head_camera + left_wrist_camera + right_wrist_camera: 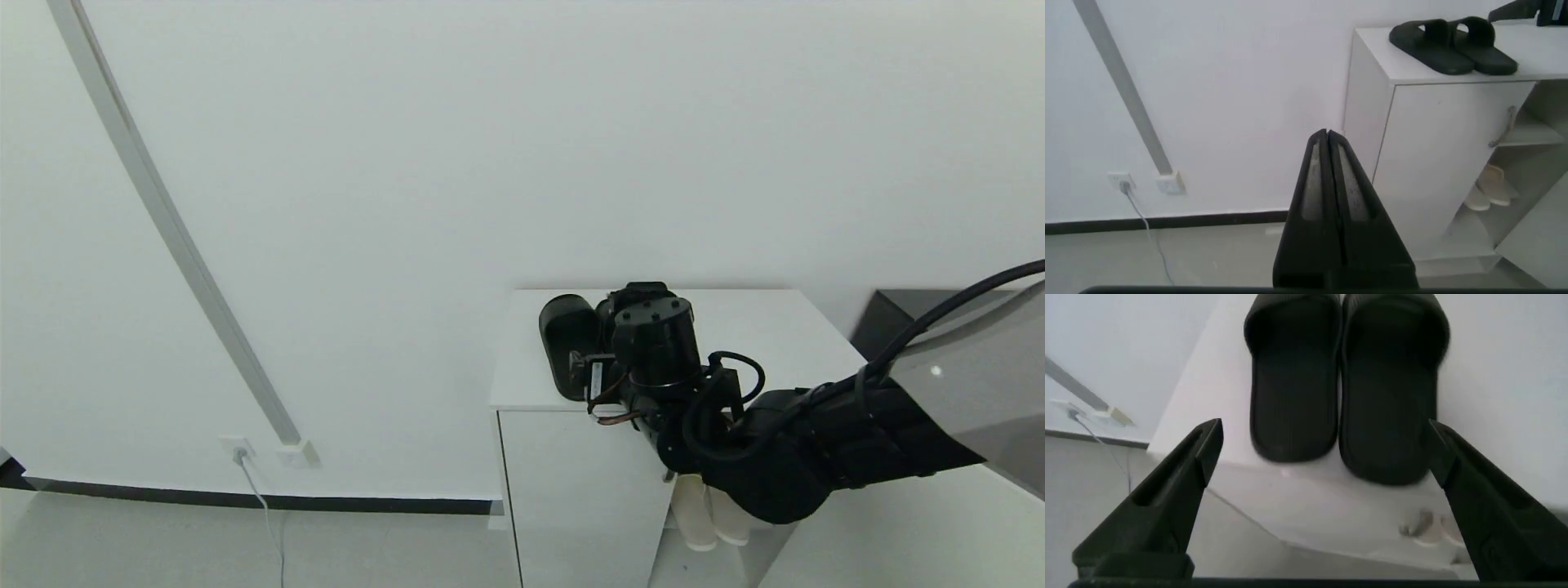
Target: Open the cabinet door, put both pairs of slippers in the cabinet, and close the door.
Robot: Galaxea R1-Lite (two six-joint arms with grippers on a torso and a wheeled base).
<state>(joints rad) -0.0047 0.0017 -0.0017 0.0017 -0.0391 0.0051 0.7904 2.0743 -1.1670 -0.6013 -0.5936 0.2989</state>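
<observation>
Slippers [1298, 384], matte black, side by side.

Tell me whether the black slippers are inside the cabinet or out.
Out: the black slippers lie side by side on the cabinet top, before the open right gripper. White slippers sit on an inside shelf.

1. One white cabinet [584, 498].
2. Two black slippers [1294, 384], a single pair, side by side on the cabinet top.
3. Two pale slippers [1493, 186], a single pair, inside the cabinet.
4. Two wall sockets [1121, 178], on the wall to the cabinet's left.
5. One white cable [262, 496], plugged into one socket.
</observation>
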